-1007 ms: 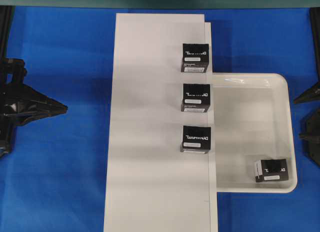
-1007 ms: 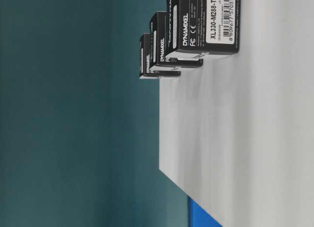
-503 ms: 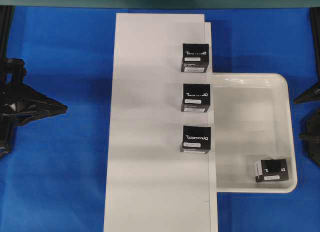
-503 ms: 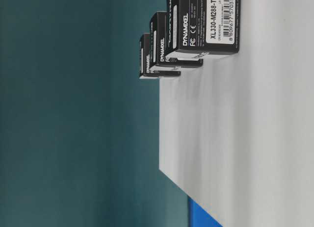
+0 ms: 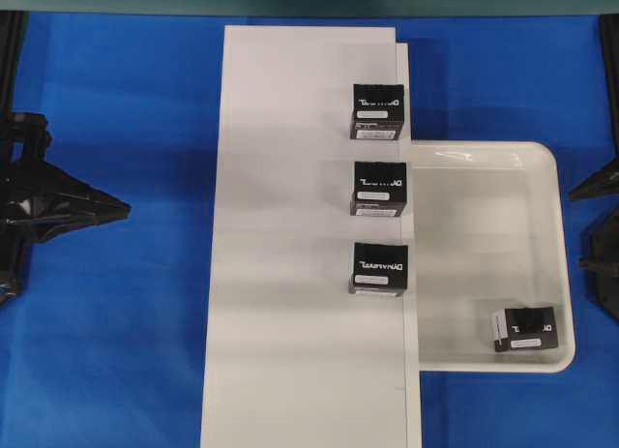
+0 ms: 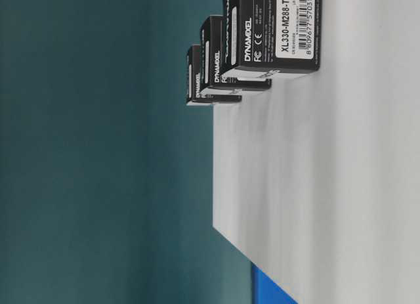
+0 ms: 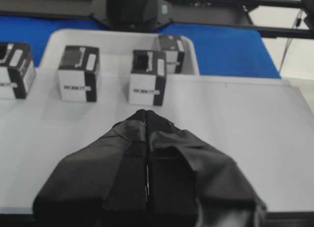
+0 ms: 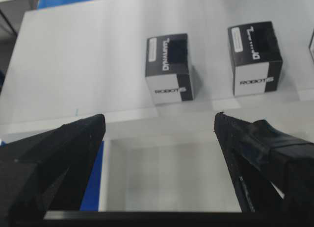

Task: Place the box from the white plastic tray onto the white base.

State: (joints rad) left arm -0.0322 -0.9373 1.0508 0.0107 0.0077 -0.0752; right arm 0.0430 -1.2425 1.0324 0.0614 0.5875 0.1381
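One small black box [image 5: 525,329] with white lettering lies in the near right corner of the glossy white plastic tray [image 5: 474,225]. In the left wrist view the box [image 7: 172,53] shows at the tray's [image 7: 117,38] far side. The long matte white base [image 5: 290,274] lies left of the tray. My left gripper [image 5: 121,210] is shut and empty over the blue cloth, left of the base; it also shows in the left wrist view [image 7: 147,114]. My right gripper [image 5: 586,225] is open and empty at the tray's right edge; it also shows in the right wrist view [image 8: 159,120].
Three like black boxes [image 5: 378,111] [image 5: 379,189] [image 5: 378,269] stand in a row along the base's right edge. They also show in the table-level view [image 6: 272,28]. Two of them [image 8: 169,68] [image 8: 254,58] show ahead of my right gripper. Blue cloth [image 5: 116,351] covers the table.
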